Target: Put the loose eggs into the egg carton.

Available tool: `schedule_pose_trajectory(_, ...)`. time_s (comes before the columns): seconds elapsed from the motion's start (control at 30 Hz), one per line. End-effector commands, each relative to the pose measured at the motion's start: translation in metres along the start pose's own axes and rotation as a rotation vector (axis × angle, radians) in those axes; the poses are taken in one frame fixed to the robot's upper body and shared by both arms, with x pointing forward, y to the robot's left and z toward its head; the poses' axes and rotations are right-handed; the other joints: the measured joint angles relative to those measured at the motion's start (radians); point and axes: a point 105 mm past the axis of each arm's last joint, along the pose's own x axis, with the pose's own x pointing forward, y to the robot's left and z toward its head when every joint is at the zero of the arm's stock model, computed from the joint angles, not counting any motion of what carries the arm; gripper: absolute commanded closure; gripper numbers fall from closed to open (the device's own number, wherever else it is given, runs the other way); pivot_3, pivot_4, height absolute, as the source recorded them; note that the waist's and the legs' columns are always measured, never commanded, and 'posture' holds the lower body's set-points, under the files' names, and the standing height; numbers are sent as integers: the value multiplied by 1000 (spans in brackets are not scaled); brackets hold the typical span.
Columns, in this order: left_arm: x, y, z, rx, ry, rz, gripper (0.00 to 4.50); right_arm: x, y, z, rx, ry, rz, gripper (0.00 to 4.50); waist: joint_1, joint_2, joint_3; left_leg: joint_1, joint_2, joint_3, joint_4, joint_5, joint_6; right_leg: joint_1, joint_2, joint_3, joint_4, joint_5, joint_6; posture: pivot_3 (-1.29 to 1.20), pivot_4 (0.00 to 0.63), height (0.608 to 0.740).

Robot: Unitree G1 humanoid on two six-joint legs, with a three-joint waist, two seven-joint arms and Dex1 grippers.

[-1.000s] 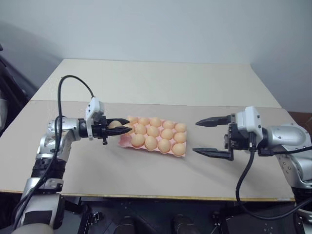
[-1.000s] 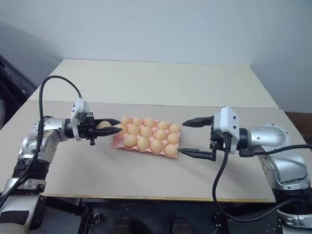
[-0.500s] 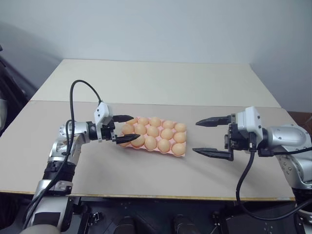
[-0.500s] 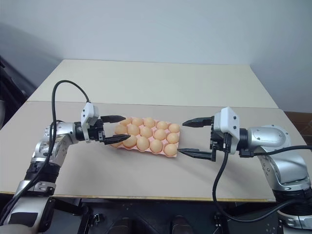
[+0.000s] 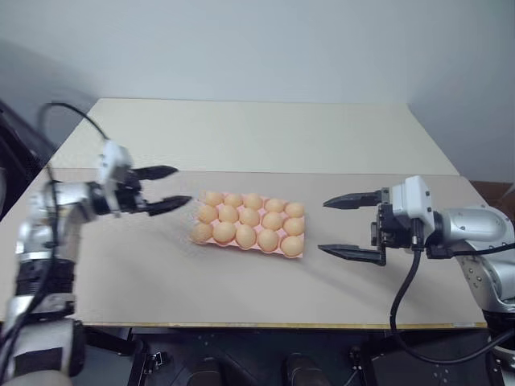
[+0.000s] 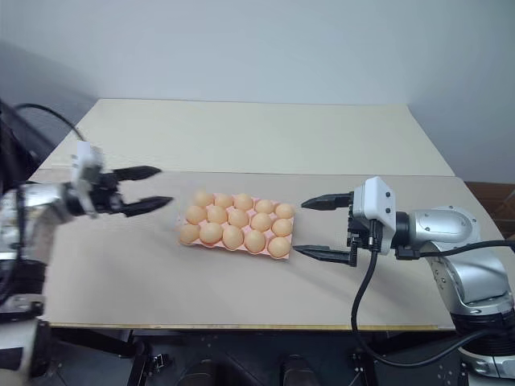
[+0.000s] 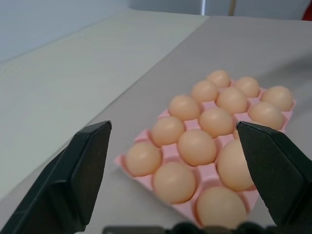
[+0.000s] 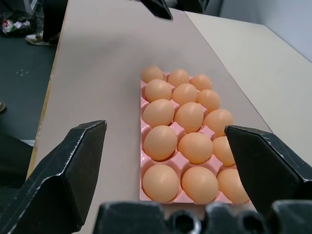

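Eggs (image 5: pixel 249 223) fill the egg carton (image 5: pixel 199 236), a pink tray lying near the middle of the beige table (image 5: pixel 265 137), three rows of five with an egg seated in every cup I can see. Taking the carton as the centre of a clock and the far wall as twelve, the left gripper (image 5: pixel 165 187) hangs at about ten o'clock, clear of the tray and above the tabletop, its two black fingers spread wide with nothing between them. The right gripper (image 5: pixel 348 227) sits at three o'clock, just beside the tray's short edge without touching it, its fingers also parted wide and empty, pointing toward the eggs. I see no egg lying loose on the tabletop around the tray.
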Motion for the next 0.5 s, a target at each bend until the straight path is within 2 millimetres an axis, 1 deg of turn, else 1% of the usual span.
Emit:
schedule_pose_trajectory(0.03,-34,-1,11,21,3,57,52,-7,-5,10,-46,-15,-17,0,3,0,0,0,0,0,0,0,0,0,0,0,0,0,0,0,150,740)
schedule_pose_trajectory(0.07,-41,-1,11,18,12,71,52,-8,-6,10,-45,-14,-17,0,4,0,0,0,0,0,0,0,0,0,0,0,0,0,0,0,150,740)
schedule_pose_trajectory(0.13,-63,-10,5,3,53,104,52,-9,-8,7,-39,-11,-19,0,7,0,0,0,0,0,0,0,0,0,0,0,0,0,0,0,150,740)
schedule_pose_trajectory(0.2,-77,-19,1,-11,79,120,52,-11,-10,4,-31,-5,-23,0,9,0,0,0,1,1,0,0,0,0,0,0,0,0,0,0,150,740)
schedule_pose_trajectory(0.37,-93,-42,-2,-67,78,141,52,-16,-13,0,-6,-3,-42,0,17,0,0,0,1,1,0,0,0,0,0,0,0,0,0,0,150,740)
schedule_pose_trajectory(0.5,-96,-51,-4,-96,83,177,52,-16,-11,0,9,-15,-44,0,17,0,0,1,1,1,0,0,0,0,0,-1,0,0,0,0,150,740)
